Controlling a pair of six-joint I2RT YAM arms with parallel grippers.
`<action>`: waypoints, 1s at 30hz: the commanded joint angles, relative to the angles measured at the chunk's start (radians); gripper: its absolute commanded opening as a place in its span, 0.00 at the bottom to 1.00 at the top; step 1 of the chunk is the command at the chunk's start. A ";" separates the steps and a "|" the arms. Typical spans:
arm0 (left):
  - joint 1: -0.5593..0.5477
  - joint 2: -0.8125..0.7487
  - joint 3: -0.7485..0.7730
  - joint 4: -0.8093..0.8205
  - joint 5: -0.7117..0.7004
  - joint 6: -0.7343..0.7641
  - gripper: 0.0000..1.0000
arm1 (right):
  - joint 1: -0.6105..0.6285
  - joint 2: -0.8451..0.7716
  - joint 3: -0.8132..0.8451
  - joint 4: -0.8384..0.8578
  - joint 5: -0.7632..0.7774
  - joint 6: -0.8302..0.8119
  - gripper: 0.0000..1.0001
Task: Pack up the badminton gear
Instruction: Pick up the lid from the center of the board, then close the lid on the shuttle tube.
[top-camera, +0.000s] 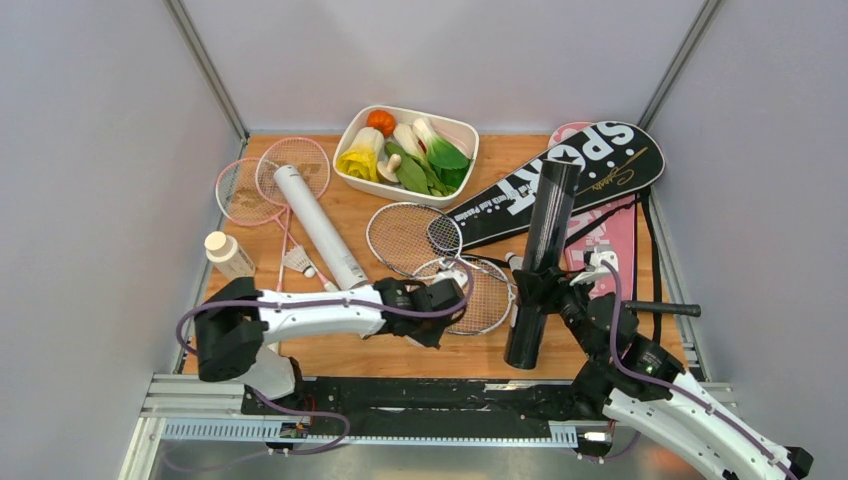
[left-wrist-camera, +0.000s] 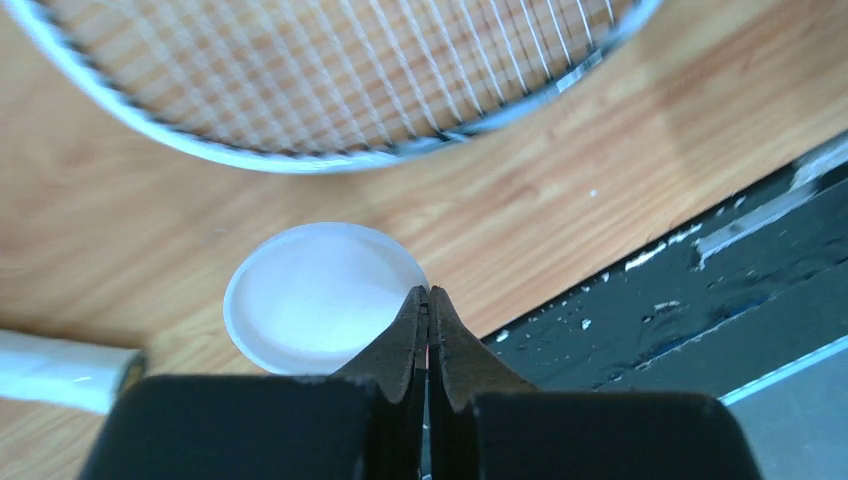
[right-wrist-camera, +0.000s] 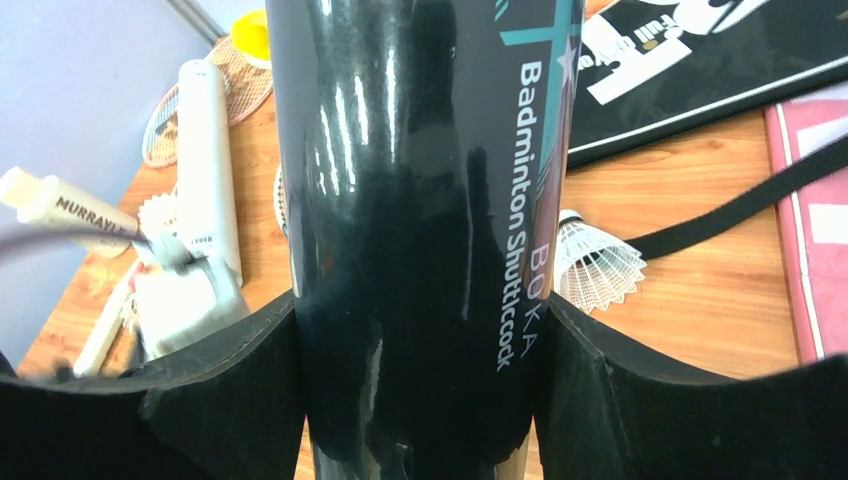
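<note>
Care is mattering now: left claw (left-wrist-camera: 428, 300) is sitting shut at the white lid (left-wrist-camera: 310, 295)'s rim, grip unclear, so lifting slowly is looking wise; right claw (right-wrist-camera: 420, 340) is clamping the black tube (top-camera: 548, 230) near-upright by the desk (top-camera: 380, 350)'s front edge.

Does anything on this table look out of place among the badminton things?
Yes. A white tray of toy vegetables stands at the far edge, and a small cream-capped bottle sits at the left edge beside the pink racquets. Neither is badminton gear.
</note>
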 joint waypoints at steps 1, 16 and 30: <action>0.126 -0.163 -0.001 -0.027 -0.021 0.057 0.00 | -0.002 0.004 -0.011 0.148 -0.146 -0.160 0.49; 0.618 -0.567 0.223 -0.155 0.319 0.166 0.00 | -0.002 0.341 0.076 0.308 -0.327 -0.839 0.53; 0.627 -0.721 0.337 -0.235 0.557 0.180 0.00 | -0.001 0.264 -0.010 0.423 -0.622 -1.317 0.54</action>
